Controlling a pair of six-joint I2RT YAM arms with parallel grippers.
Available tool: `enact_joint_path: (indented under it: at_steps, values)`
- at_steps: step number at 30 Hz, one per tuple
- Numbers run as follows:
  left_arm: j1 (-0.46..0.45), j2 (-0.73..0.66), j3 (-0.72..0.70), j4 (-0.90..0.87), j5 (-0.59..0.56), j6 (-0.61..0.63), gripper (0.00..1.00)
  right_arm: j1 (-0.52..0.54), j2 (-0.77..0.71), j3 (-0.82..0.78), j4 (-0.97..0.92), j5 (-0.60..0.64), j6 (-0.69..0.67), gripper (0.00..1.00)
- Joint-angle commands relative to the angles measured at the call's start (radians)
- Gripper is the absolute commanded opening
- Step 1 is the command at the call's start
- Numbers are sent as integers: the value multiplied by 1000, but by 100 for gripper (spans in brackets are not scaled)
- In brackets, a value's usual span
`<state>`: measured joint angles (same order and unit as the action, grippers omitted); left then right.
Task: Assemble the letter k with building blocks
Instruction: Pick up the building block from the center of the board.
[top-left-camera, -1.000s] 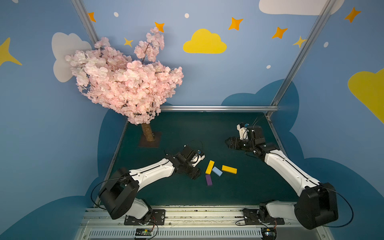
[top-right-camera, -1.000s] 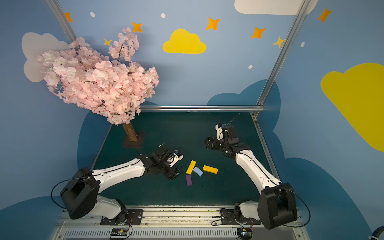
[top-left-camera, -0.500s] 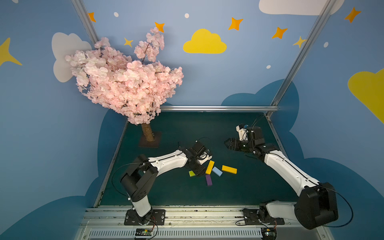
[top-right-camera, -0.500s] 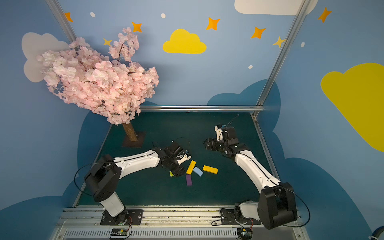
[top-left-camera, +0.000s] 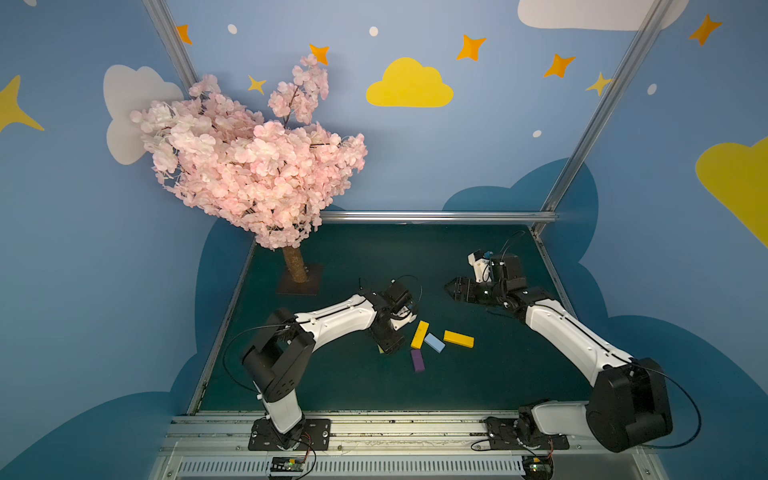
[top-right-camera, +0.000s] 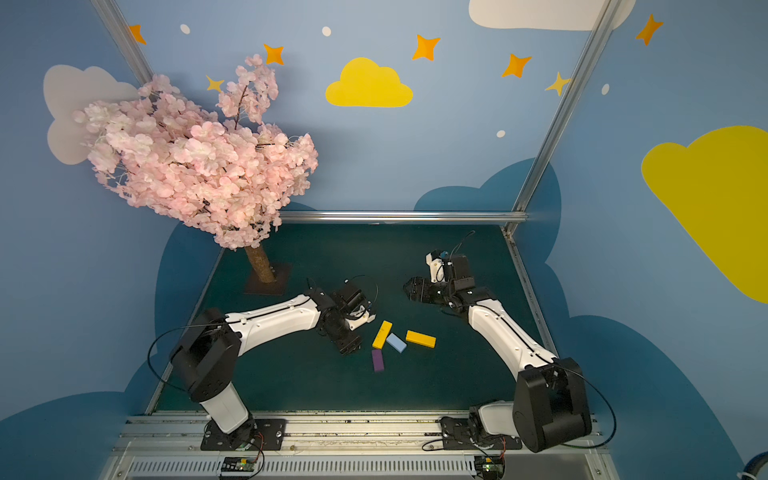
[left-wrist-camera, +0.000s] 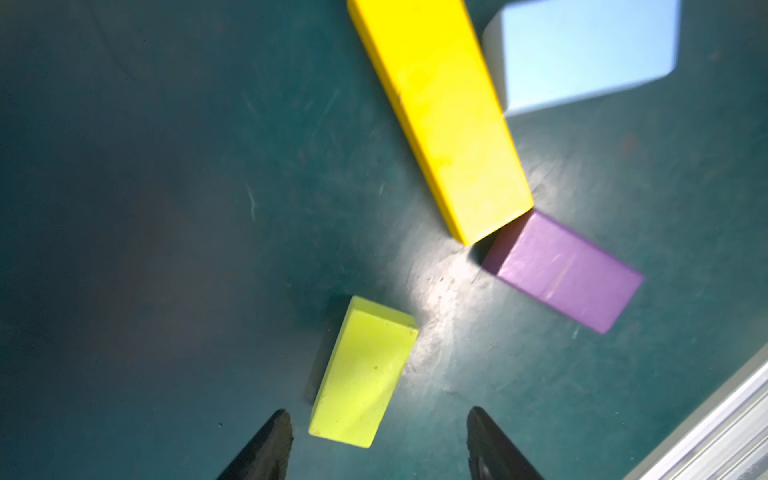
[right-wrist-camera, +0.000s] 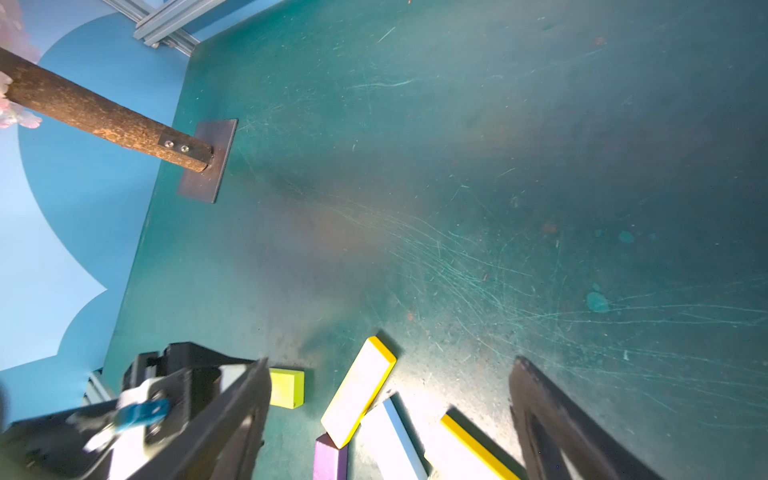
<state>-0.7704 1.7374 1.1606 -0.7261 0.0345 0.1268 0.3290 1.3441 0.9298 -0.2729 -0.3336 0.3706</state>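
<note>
Lime-green block (left-wrist-camera: 363, 374): near end between parted tips of left pincer (left-wrist-camera: 378, 411).

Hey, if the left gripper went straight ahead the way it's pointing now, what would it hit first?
The left gripper would likely meet the lime-green block, which lies on the table just ahead, between its open jaws. Its height above the block is unclear.
</note>
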Motion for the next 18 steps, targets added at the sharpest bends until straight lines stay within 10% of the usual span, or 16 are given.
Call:
enact_joint_path:
  at_steps: [1, 18]
  values:
    - [12, -5, -14, 4, 54, -1, 68, 1, 10, 6, 15, -23, 2, 90]
    - [34, 88, -37, 93, 74, 7, 66, 2, 13, 5, -17, -21, 4, 90]
